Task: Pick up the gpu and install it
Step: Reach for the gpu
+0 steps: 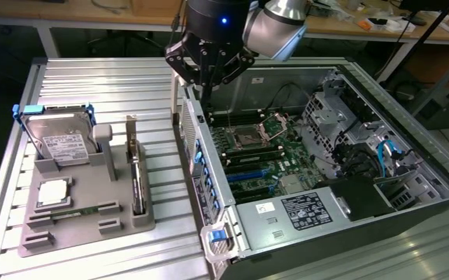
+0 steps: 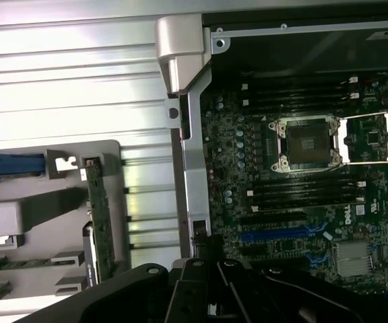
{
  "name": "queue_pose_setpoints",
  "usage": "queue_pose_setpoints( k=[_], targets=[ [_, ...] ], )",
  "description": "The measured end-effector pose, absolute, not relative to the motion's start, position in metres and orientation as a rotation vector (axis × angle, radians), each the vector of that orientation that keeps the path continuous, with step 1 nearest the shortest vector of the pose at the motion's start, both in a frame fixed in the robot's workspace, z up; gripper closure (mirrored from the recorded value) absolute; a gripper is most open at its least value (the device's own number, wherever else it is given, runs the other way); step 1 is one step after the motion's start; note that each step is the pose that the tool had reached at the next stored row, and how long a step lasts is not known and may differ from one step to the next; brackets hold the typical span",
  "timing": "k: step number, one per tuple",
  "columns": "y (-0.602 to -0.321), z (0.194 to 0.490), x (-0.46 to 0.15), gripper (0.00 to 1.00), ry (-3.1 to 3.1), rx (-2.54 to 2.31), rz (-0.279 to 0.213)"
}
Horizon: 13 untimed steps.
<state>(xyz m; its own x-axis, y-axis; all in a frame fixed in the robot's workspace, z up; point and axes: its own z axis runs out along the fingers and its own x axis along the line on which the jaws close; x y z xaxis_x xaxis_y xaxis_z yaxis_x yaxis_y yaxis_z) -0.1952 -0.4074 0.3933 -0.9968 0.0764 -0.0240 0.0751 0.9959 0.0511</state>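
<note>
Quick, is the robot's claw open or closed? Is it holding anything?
Gripper: closed, holding nothing. The gpu stands in the grey holder.

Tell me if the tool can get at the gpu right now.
Probably yes: the gpu stands on edge in its grey holder with nothing over its top edge. The tool, shut, hangs above the case wall beside it.

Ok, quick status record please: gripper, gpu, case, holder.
gripper: shut, holding nothing, over the case wall beside the holder
gpu: on edge in the holder, untouched
case: open, motherboard exposed
holder: gray, on the table, also carries a hard drive
</note>
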Motion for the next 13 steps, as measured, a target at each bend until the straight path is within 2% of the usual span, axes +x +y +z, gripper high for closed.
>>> queue_pose_setpoints(
  k=[13],
  targets=[
    [-0.4090,0.3933,-0.2032,0.89,3.112,0.118,0.079]
  ],
)
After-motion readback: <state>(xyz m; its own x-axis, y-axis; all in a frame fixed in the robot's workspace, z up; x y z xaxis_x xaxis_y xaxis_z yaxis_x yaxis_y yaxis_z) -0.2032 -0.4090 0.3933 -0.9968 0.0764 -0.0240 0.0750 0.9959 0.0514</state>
